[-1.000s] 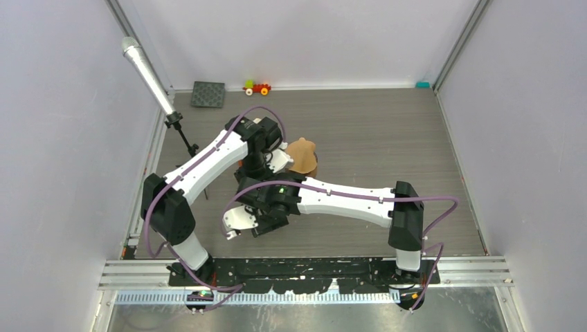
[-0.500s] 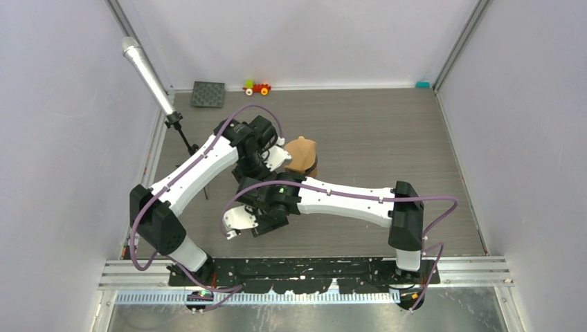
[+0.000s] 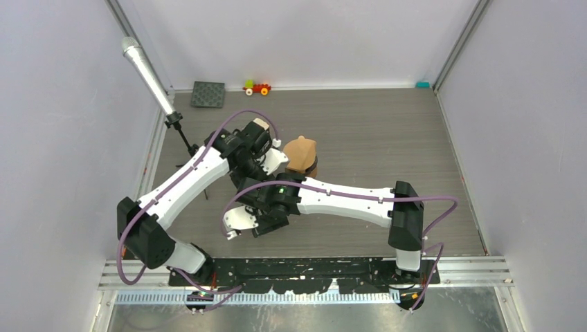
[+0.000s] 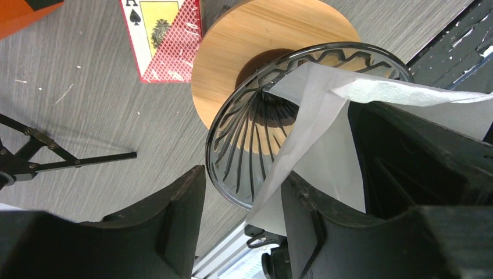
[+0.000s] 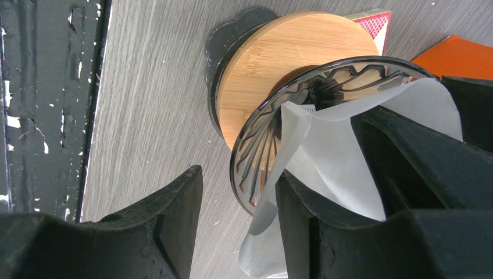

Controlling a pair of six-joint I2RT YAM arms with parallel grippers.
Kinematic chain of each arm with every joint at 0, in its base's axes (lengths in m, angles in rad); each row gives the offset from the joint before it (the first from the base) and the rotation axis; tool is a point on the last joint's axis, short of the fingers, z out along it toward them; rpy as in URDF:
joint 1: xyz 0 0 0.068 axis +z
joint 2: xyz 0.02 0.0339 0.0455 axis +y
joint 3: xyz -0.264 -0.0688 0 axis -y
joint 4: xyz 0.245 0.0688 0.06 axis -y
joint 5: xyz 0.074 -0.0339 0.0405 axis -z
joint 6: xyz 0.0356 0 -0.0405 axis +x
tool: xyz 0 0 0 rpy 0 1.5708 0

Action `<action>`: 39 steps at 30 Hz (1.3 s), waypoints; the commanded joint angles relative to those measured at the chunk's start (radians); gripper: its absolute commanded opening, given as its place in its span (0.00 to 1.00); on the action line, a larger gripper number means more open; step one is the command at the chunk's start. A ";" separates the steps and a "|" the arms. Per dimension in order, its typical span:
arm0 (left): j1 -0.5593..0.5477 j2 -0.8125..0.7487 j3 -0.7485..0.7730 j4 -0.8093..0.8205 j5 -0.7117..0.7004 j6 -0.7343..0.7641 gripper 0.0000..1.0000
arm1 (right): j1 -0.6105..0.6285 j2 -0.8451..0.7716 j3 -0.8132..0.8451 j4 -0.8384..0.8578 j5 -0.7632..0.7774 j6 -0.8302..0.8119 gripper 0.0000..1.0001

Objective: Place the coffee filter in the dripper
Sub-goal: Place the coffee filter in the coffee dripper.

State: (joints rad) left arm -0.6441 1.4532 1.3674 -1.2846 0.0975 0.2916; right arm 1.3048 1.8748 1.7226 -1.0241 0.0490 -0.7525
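- A black, paint-chipped rail [image 5: 40,87] runs along the near edge of the table [image 3: 387,131]. The dripper [image 5: 261,139] stands a little beyond it in the left half, hidden in the overhead view by the crossed arms.
- The right arm [image 3: 346,197] reaches from its base across to the left. The right gripper [image 5: 238,174] hangs over the dripper with its jaws apart, the ribbed rim showing in the gap between them.
- The coffee filter [image 5: 331,157], white paper, sits only partly in the cone. One fold is tucked inside, and the rest rises over the rim and lies against one finger of the gripper. A flap droops outside the rim.
- The dripper rests on a round wooden base [image 5: 279,58], which sits on a black lobed coaster [image 5: 229,35].
- The left arm [image 3: 187,180] comes in from the left. The left gripper [image 4: 243,180] has its jaws apart over the same rim, with the filter pressed against one finger. I cannot tell whether the paper is pinched there.
- A playing card [image 4: 165,35], the ace of spades, lies just beside the wooden base, with one edge hidden behind it.
- An orange object [image 4: 23,11] lies near the card.
- The microphone stand [image 4: 70,160] has its legs towards the left edge.
- A brown lobed object [image 3: 302,153] stands just past the left gripper.
- Along the far edge are a black pad [image 3: 208,94], a toy train [image 3: 257,87] and, in the right corner, a teal object [image 3: 422,84].
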 commanded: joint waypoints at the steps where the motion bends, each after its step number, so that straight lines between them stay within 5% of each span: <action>1: 0.003 -0.052 -0.019 0.070 -0.010 -0.002 0.52 | -0.002 0.010 0.005 0.021 -0.016 0.012 0.54; 23: 0.034 -0.064 -0.101 0.108 -0.017 0.013 0.52 | -0.002 0.037 0.001 0.030 0.002 0.005 0.54; 39: 0.034 -0.063 0.005 0.036 0.023 0.028 0.55 | -0.019 -0.046 0.022 0.002 -0.035 0.014 0.60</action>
State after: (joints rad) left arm -0.6163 1.4132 1.3224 -1.2175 0.0925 0.3038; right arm 1.2949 1.9041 1.7218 -1.0092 0.0422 -0.7525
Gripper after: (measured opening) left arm 0.534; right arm 0.582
